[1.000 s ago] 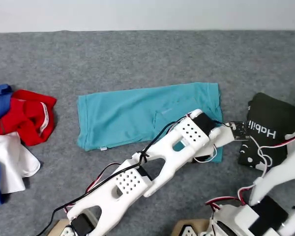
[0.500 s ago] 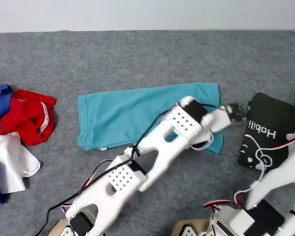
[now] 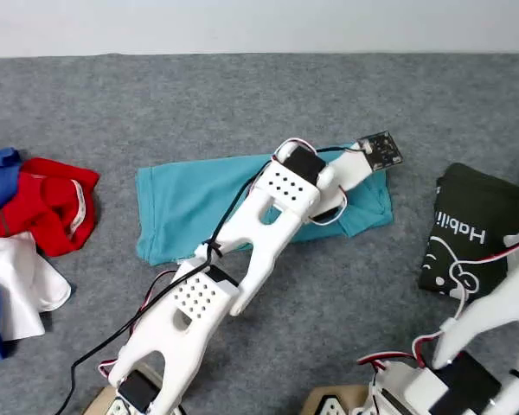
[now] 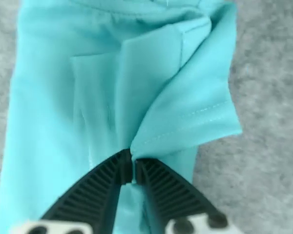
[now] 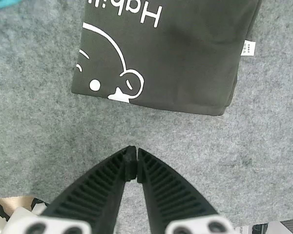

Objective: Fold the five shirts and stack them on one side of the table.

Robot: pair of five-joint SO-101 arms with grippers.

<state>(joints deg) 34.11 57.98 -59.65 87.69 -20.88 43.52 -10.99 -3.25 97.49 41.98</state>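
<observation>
Fingers (image 4: 95, 187) of our left gripper (image 4: 128, 158) clamp a thin pinch of teal shirt (image 4: 49, 97); we judge it may slip out mid-fold.

Folded black shirt (image 5: 185, 58): a line of white lettering (image 5: 121, 11) is printed across its upper face, with a white outline cartoon figure (image 5: 110, 73) just beside the letters. A small white tag (image 5: 247, 48) at the black shirt's edge carries print too fine to read. Well apart from it, the teal shirt (image 3: 199, 203) bears a hem tag (image 3: 182, 260), likewise illegible.
</observation>
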